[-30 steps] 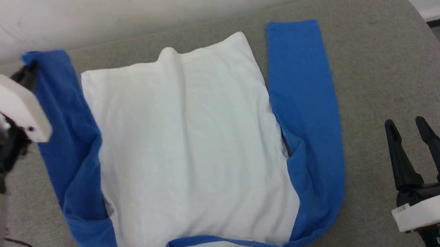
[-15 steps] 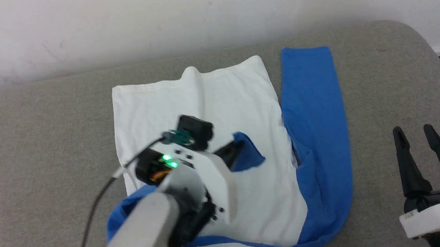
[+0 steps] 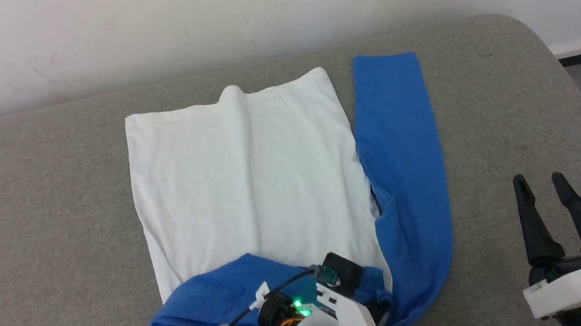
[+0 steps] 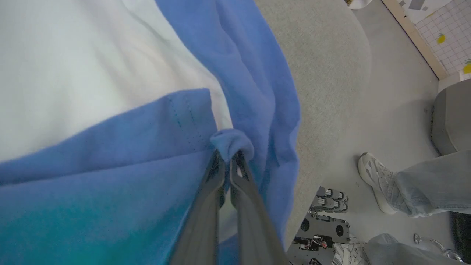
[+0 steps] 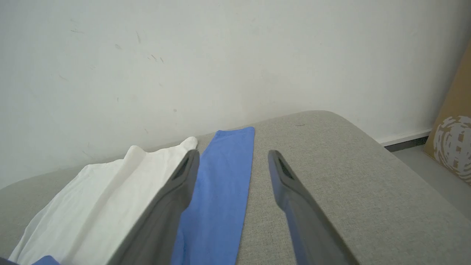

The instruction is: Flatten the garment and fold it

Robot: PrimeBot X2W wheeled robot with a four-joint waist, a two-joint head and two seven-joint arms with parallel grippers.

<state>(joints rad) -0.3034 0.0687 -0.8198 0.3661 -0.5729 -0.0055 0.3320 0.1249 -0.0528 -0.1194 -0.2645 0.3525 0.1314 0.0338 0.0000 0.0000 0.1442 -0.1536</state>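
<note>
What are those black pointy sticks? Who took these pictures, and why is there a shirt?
This is a robot with two arms, and the black sticks are its fingers. One picture comes from a camera on its head, looking down. The other two come from cameras on its wrists. A white shirt with blue sleeves lies on a grey padded table. The left gripper is pinched shut on the end of one blue sleeve. The right gripper is open and holds nothing. Someone's shoe is on the floor nearby.
</note>
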